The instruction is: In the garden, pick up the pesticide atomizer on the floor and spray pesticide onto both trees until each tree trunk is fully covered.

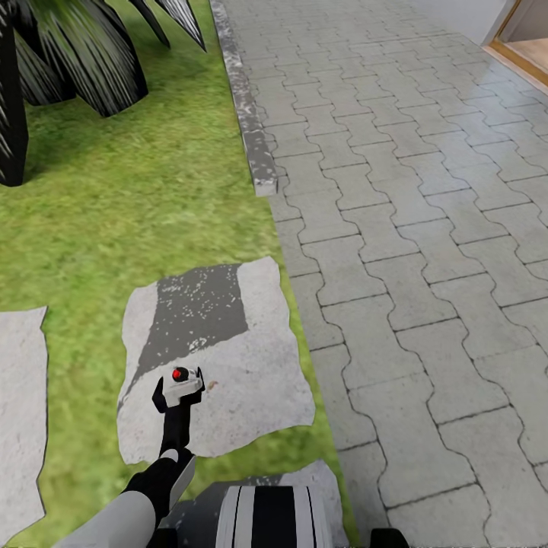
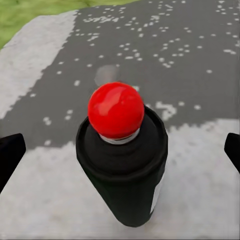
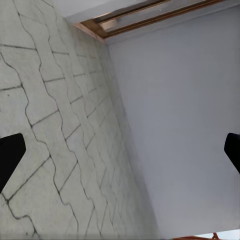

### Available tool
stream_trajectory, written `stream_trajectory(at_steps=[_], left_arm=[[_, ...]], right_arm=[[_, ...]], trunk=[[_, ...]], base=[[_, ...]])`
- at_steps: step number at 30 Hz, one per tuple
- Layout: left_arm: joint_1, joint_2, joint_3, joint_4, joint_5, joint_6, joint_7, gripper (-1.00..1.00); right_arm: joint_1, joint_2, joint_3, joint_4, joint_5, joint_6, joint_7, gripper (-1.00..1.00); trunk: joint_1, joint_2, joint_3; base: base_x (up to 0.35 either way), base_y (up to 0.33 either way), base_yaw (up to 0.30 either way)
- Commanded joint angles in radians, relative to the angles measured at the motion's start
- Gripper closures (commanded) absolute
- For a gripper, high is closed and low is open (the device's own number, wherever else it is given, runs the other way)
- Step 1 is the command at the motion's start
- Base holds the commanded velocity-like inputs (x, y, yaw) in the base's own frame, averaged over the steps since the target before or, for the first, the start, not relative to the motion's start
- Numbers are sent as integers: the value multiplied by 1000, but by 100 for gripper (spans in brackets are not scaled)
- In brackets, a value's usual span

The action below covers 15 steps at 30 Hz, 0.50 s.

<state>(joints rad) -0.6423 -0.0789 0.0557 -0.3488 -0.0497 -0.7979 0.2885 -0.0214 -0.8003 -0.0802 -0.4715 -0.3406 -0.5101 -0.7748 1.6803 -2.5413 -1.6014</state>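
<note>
The pesticide atomizer (image 1: 183, 387) stands on a pale stepping stone (image 1: 251, 380) set in the lawn, just ahead of my base. It has a black body (image 2: 122, 170) with a red ball on top. My left gripper (image 1: 180, 394) reaches down around it and is open. In the left wrist view its black fingertips (image 2: 10, 155) sit far apart at the frame's edges, clear of the bottle's sides. My right gripper (image 3: 120, 160) is open too, empty, and faces grey pavers and a plain wall. The trees and their trunks are out of view.
A grey kerb (image 1: 247, 114) divides the lawn (image 1: 137, 198) from a wide paved path (image 1: 426, 228). A spiky dark palm (image 1: 68, 53) stands at the far left. Another stone slab (image 1: 19, 411) lies to the left. A doorway (image 1: 525, 38) shows at the far right.
</note>
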Motion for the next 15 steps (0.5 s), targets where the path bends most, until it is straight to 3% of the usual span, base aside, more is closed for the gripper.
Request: stream_trajectory(at_steps=[1, 15], left_arm=[[0, -1, 6, 1, -5, -3, 0, -100], [0, -5, 6, -1, -5, -4, 0, -100]], right_arm=[[0, 0, 2, -1, -8, -4, 0, -100], [0, 0, 2, -1, -8, -4, 0, -100]], trunk=[[0, 0, -1], [0, 0, -1]], base=[[0, 0, 0], [0, 0, 0]])
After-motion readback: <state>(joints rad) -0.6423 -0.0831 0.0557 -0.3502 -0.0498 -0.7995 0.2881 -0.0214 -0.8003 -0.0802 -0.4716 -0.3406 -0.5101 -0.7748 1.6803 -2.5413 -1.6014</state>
